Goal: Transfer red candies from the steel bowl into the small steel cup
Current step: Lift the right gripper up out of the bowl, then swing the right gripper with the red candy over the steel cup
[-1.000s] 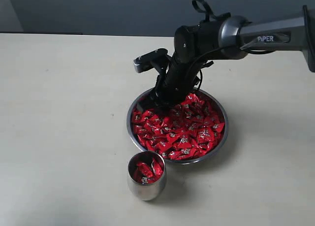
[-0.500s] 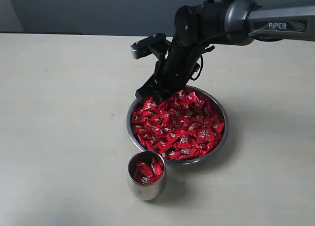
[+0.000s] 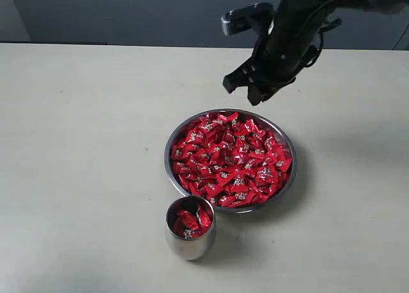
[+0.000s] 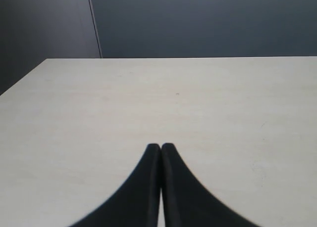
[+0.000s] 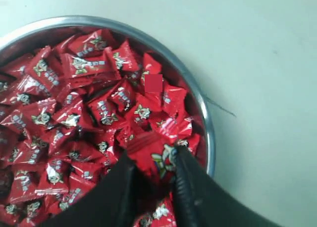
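Note:
The steel bowl [image 3: 292, 178] sits mid-table, heaped with red candies [image 3: 233, 159]. In front of it stands the small steel cup [image 3: 190, 247] with a few red candies [image 3: 189, 221] inside. My right gripper [image 3: 241, 92] hangs in the air above the bowl's far rim. The right wrist view shows that gripper [image 5: 153, 158] shut on one red candy [image 5: 147, 147], with the pile [image 5: 74, 113] and the bowl's rim [image 5: 199, 96] below. My left gripper [image 4: 161, 147] is shut and empty over bare table; it does not appear in the exterior view.
The pale table [image 3: 83, 146] spreads wide to the left of the bowl and cup. A dark wall [image 3: 128, 12] runs behind the table's far edge.
My right gripper has lifted out of the bowl's far-left part and moved up and to the right with a candy between its fingers. Bowl and cup have stayed put.

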